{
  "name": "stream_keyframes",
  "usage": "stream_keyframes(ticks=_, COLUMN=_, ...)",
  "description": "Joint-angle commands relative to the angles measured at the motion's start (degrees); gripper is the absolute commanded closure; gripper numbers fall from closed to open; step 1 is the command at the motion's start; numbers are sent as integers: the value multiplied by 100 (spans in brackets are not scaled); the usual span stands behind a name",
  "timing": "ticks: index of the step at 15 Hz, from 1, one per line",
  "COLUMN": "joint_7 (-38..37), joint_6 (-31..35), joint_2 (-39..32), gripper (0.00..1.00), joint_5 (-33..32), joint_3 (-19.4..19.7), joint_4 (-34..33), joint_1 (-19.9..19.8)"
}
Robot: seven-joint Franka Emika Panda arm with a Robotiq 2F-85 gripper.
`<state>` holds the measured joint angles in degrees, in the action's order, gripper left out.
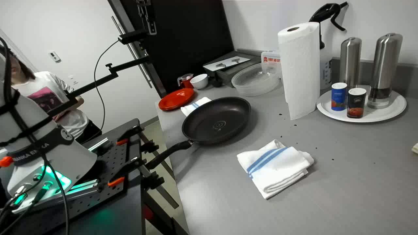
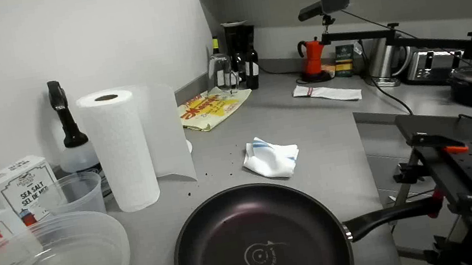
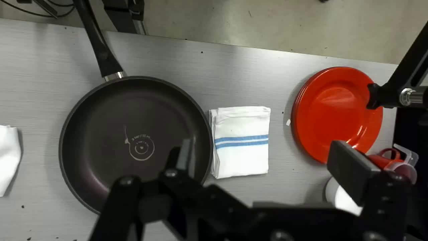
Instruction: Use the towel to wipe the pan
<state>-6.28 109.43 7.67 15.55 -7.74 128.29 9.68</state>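
The black pan [image 1: 214, 120] rests on the grey counter, its handle over the edge; it also shows in an exterior view [image 2: 260, 231] and the wrist view [image 3: 110, 113]. A folded white towel with blue stripes [image 3: 242, 160] lies beside the pan, on the red plates' side, partly hidden behind the pan in an exterior view [image 1: 196, 105]. A similar striped towel [image 1: 277, 168] lies on the pan's other side [image 2: 270, 160], cut off in the wrist view [image 3: 8, 157]. My gripper [image 3: 262, 150] is open and empty above the counter, fingers either side of the first towel in view.
Stacked red plates [image 3: 337, 110], a white bowl [image 3: 342, 197] and a red cup [image 3: 388, 160] stand near the first towel. A paper towel roll [image 1: 300, 68], a plastic tub [image 1: 256, 81] and a plate with shakers [image 1: 369, 117] stand toward the wall.
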Motion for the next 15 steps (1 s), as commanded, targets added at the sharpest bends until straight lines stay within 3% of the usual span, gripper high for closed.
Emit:
stream_keyframes(ticks=1, joint_7=3, joint_6=-10, joint_2=1, gripper=0, joint_5=3, joint_3=-37, joint_4=-11, joint_1=-38)
stream_keyframes(ticks=7, joint_7=-149, joint_6=0, joint_2=-311, gripper=0, joint_5=26, joint_3=-12, joint_4=-45, joint_1=-103)
stream_keyframes(ticks=15, joint_7=-881, joint_6=815, joint_2=-994, gripper=0, joint_5=32, joint_3=233, joint_4=31, joint_1=-432)
